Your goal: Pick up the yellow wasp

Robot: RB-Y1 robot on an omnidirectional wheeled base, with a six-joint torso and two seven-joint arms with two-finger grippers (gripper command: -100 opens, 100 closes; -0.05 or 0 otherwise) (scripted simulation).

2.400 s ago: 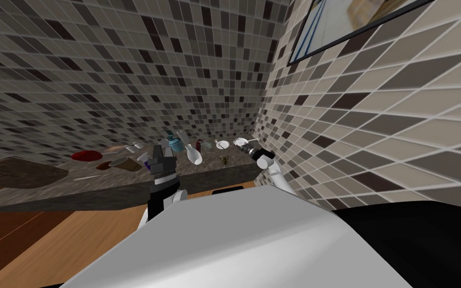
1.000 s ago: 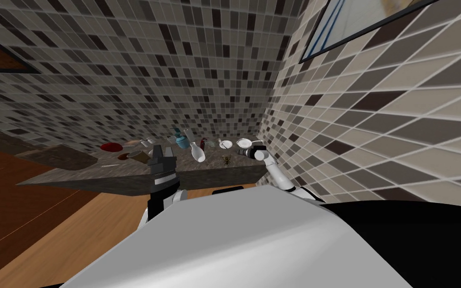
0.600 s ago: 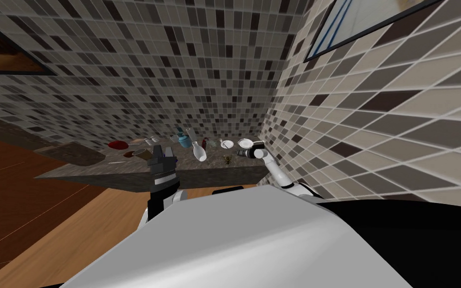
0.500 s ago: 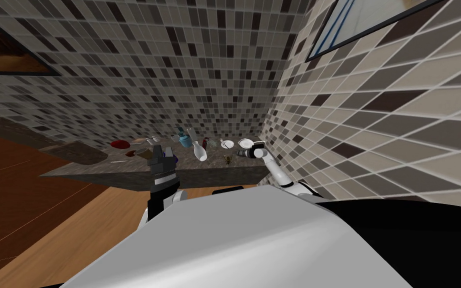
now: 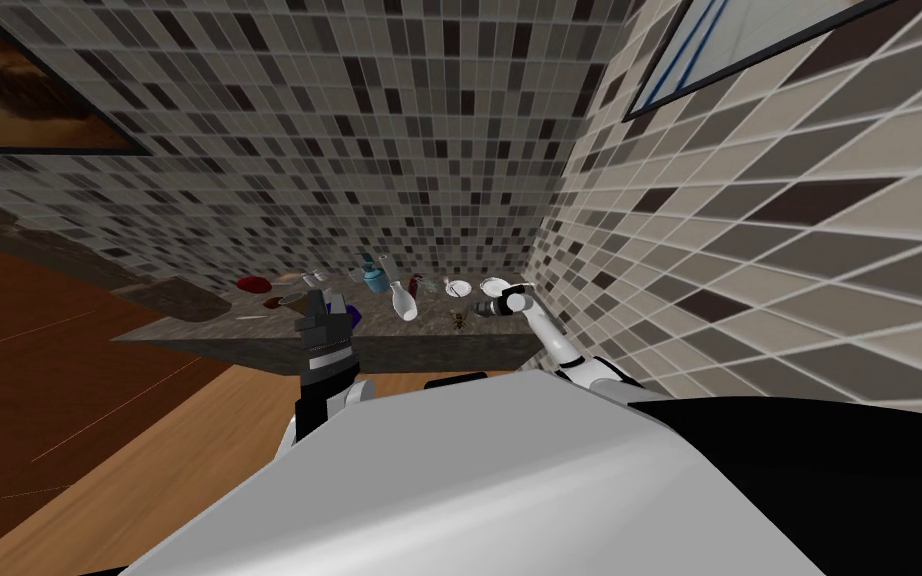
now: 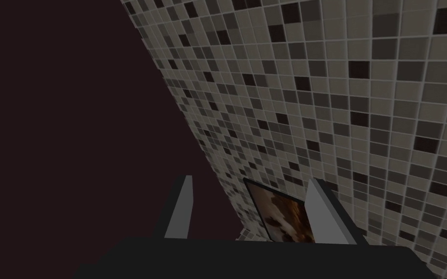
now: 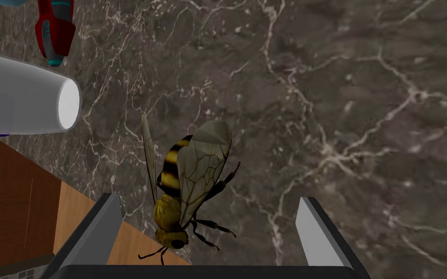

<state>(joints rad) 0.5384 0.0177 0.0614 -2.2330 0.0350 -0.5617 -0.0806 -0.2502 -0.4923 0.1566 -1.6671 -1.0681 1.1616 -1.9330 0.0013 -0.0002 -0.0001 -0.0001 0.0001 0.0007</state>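
The dark marbled surface point(image 7: 343, 97) carries the yellow wasp point(image 7: 188, 179) close to its front edge, so the reach looks short. The left jaws, raised well apart from the wasp, stand parted and hold nothing, likely parked to leave room. A white vase point(image 7: 19, 99) sits near the wasp, with a red item point(image 7: 54, 29) beyond it. The right jaws hang spread above the wasp, which lies between the 2 blades but nearer 1, so I judge a small sideways shift is wise before closing
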